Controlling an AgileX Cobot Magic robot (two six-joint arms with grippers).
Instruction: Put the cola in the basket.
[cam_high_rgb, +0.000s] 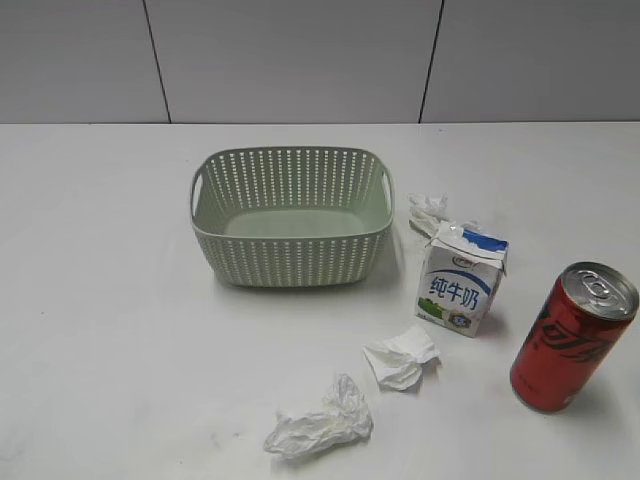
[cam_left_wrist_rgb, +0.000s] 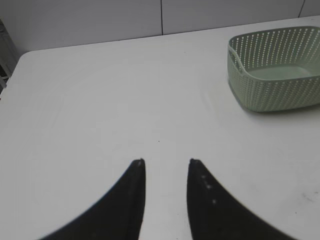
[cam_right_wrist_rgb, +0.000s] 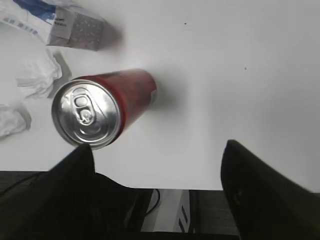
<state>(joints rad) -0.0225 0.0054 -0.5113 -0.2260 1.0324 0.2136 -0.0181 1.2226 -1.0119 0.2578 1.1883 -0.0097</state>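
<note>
Cola can (cam_right_wrist_rgb: 102, 107): upright on surface (cam_high_rgb: 120, 330), right of milk carton (cam_high_rgb: 462, 278), outside basket (cam_high_rgb: 290, 215).
Right pincer (cam_right_wrist_rgb: 157, 150): spread wide above can, empty.
Left pincer (cam_left_wrist_rgb: 166, 161): apart, idle.
Grasp: lower squarely, probably mid-body, clear of carton.

Left gripper (cam_left_wrist_rgb: 166, 162) jaws slightly parted, nothing between them — right gripper (cam_right_wrist_rgb: 157, 147) jaws spread wide, empty.

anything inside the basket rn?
No. The basket shows a bare pale green floor in the exterior view. The near wall hides the front strip of the floor. The cola stands outside, on the table.
</note>
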